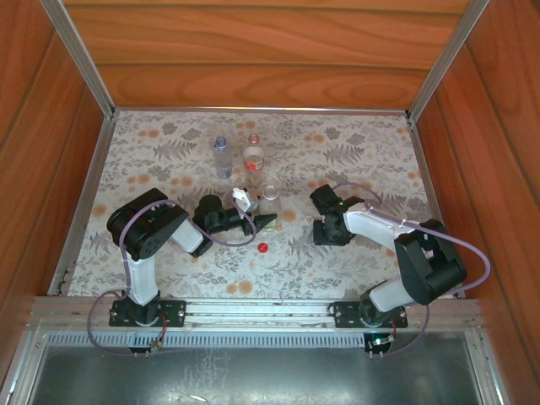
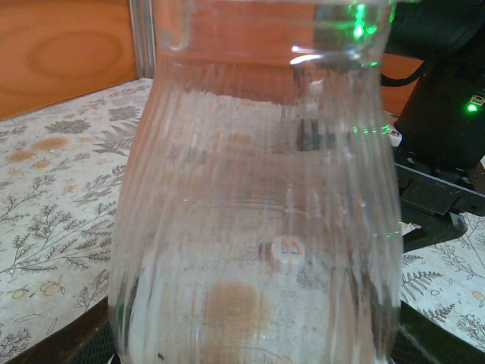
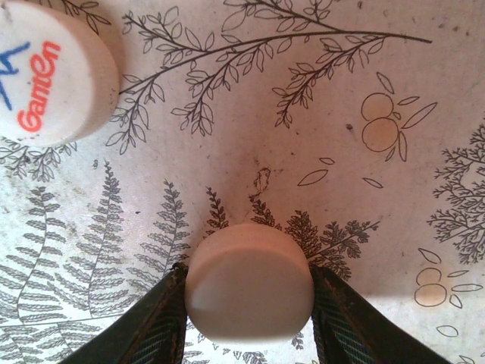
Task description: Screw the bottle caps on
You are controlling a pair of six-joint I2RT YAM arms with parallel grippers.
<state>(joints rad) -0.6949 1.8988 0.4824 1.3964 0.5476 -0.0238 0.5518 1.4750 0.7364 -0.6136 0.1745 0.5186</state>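
Observation:
A clear ribbed bottle [image 2: 250, 189] stands upright, open at the neck, between the jaws of my left gripper [image 2: 254, 345], which is shut on its lower body; it stands mid-table [image 1: 270, 198]. My right gripper [image 3: 248, 303] points down at the table and is shut on a plain pale cap [image 3: 248, 284], one finger against each side. A white cap [image 3: 45, 72] with red and blue print lies beyond it to the left. A red cap [image 1: 262, 248] lies on the cloth near the left gripper [image 1: 267, 221]. A bluish bottle [image 1: 221, 156] and a red-and-white labelled bottle [image 1: 253, 156] stand farther back.
The table [image 1: 169, 253] has a floral cloth and is boxed in by wooden walls at the back and both sides, with metal rails along its edges. The right arm's black body [image 2: 447, 114] sits to the right of the held bottle.

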